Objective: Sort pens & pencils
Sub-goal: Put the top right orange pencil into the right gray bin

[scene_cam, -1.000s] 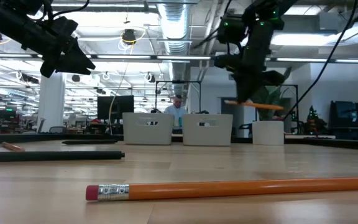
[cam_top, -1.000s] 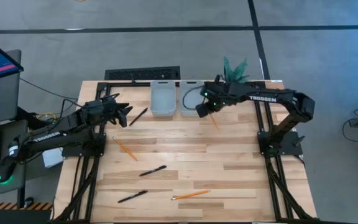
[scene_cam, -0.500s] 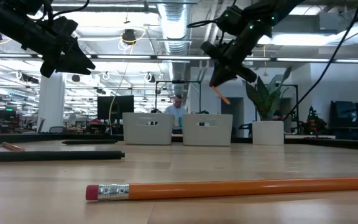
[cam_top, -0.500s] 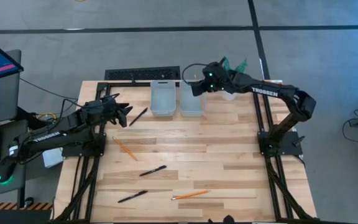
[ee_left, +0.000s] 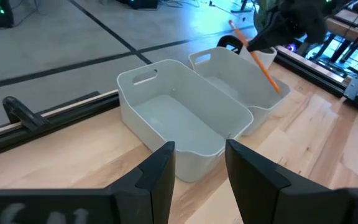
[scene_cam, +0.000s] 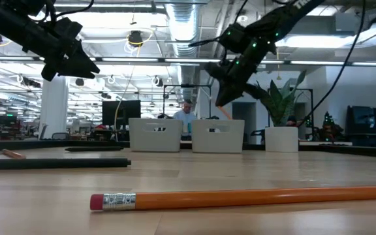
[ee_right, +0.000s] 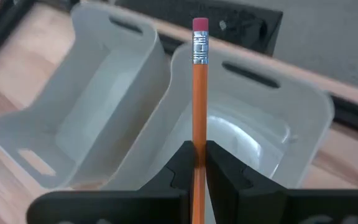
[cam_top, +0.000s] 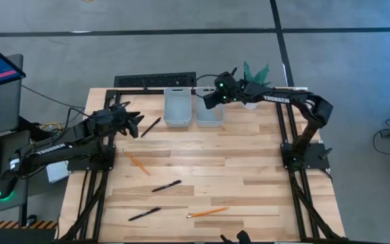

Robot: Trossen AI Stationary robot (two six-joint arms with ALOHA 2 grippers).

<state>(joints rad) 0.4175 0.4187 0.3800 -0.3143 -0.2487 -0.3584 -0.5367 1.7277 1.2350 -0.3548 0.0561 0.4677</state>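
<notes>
My right gripper is shut on an orange pencil above the right grey tray; it also shows in the low view. The left grey tray stands beside it. My left gripper is open and empty, raised over the table's left side, next to a black pen. Two more pens and two pencils lie flat on the table. My right gripper pinches the pencil's shaft between its two fingers, well back from the eraser end. The fingers come from the table's right side, slanting down. The pencil is lifted clear and slants over the right tray.
Both trays stand side by side at the table's far edge, with a dark rail behind them. A plant in a white pot stands at the far right. The table's middle is bare wood.
My right gripper has carried the pencil from right of the trays toward the table's far left, until it hangs over the right tray. It has turned on the way, so the pencil, level a second ago, now slants. My left arm has kept still.
</notes>
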